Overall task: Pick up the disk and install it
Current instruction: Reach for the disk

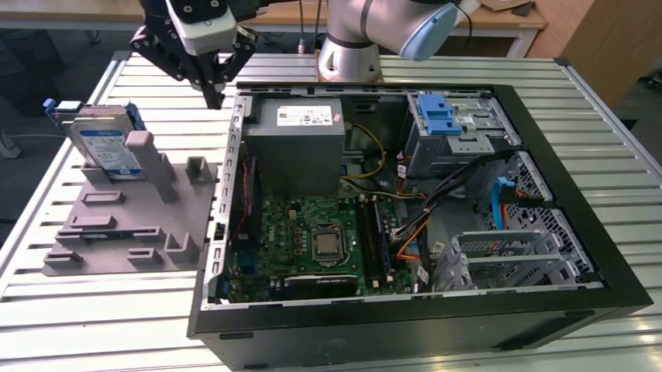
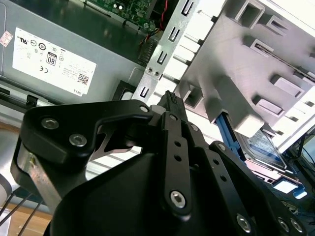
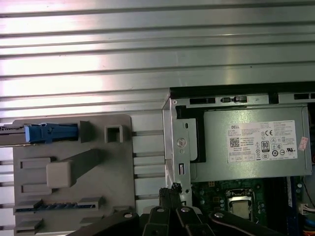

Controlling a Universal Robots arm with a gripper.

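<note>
Standing on edge at the exterior view's left, the disk [image 1: 104,147] sits in a slot of a grey plastic holder [image 1: 124,232] on the slatted metal table [image 1: 104,318]. Its white-and-blue label faces outward and its blue rails show along its edges. In the first wrist view the disk [image 3: 49,132] appears edge-on as a blue strip at the rim of the holder [image 3: 74,196]. In the second wrist view part of its label [image 2: 263,147] shows behind the holder's posts.

Just to the right, the gripper [image 1: 214,97] hangs above the table between the holder and the wall of the open computer case [image 1: 414,325], apart from the disk. Its black fingers are pressed together tip to tip, as both wrist views show [image 2: 170,98] [image 3: 172,189].

Inside the case, nearest the gripper, lies the grey power supply [image 1: 300,136] with its white sticker. Below it is the green motherboard [image 1: 310,232] with the processor socket [image 1: 327,245] near its middle. Further right, a bundle of coloured cables [image 1: 455,194] runs across the floor of the case. In the far corner is the silver drive bay [image 1: 466,139] with a blue latch [image 1: 439,116] on top. A perforated metal cage [image 1: 517,252] lines the right wall, with a blue cable [image 1: 500,203] beside it.
</note>
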